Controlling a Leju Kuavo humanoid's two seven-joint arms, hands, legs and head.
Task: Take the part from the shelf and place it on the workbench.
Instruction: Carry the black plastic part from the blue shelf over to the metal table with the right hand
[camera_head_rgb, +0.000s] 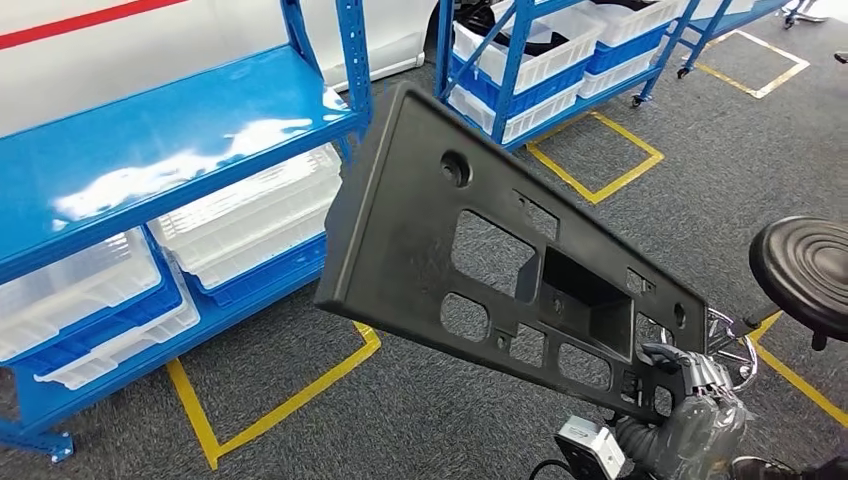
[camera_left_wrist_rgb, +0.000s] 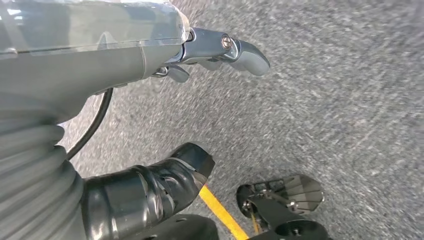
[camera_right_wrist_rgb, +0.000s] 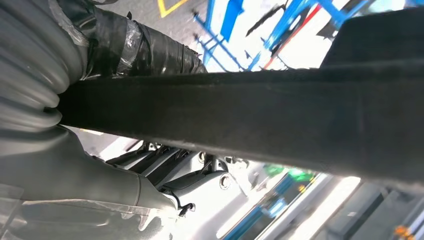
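Observation:
A long black plastic panel (camera_head_rgb: 500, 250) with several cut-outs hangs in the air, slanting from upper left to lower right in the head view. My right hand (camera_head_rgb: 690, 400) grips its lower right end from below. Seen edge-on in the right wrist view, the same panel (camera_right_wrist_rgb: 280, 120) runs as a dark bar with my right hand's fingers (camera_right_wrist_rgb: 165, 165) wrapped around it. My left hand (camera_left_wrist_rgb: 200, 105) hangs over the grey carpet, fingers apart and nothing in it.
A blue shelf rack (camera_head_rgb: 170, 130) with white crates (camera_head_rgb: 250, 215) stands at the left. A second blue rack (camera_head_rgb: 520, 50) with crates stands behind. A black round stool (camera_head_rgb: 805, 265) is at the right. Yellow tape lines (camera_head_rgb: 290, 400) mark the carpet.

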